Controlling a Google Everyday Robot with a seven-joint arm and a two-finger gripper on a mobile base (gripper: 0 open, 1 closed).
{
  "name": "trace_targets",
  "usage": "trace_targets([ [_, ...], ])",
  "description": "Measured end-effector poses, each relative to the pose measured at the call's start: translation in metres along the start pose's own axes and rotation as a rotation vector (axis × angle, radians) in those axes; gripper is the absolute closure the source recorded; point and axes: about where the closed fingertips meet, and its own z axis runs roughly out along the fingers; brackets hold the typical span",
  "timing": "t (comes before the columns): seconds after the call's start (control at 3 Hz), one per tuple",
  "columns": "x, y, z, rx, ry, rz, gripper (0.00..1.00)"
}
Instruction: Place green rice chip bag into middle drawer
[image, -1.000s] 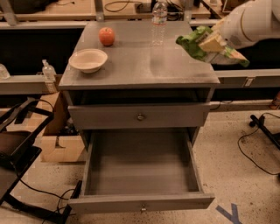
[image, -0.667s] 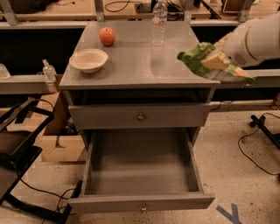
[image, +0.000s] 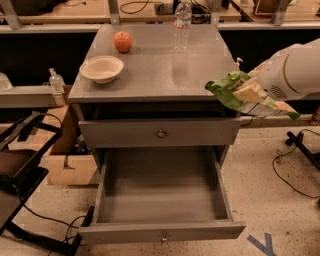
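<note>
The green rice chip bag (image: 235, 92) hangs in the air at the cabinet's right front corner, level with the top edge. My gripper (image: 252, 89) is shut on the bag; its white arm reaches in from the right. The bag hides the fingers. The middle drawer (image: 161, 232) is pulled wide open below, with a bare grey floor and a small round knob on its front. The bag is above and to the right of the drawer's back right corner.
On the cabinet top (image: 155, 70) stand a cream bowl (image: 101, 68), a red apple (image: 122, 41) and a clear water bottle (image: 182, 25). The upper knobbed drawer (image: 160, 133) is shut. A cardboard box (image: 67, 165) and black frame (image: 20, 170) stand at the left; cables lie on the floor at right.
My gripper has carried the bag downward and toward the cabinet's front, from above the top's right edge to beside the right front corner.
</note>
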Motion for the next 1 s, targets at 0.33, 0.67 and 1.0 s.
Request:
trace_targets([
  [0.33,0.010,0.025,0.023,-0.040,0.002,0.027,1.00],
  [0.67,0.037,0.066,0.055,-0.103,-0.008,0.094,1.00],
  [1.0,0.070,0.113,0.104,-0.176,-0.056,0.176,1.00],
])
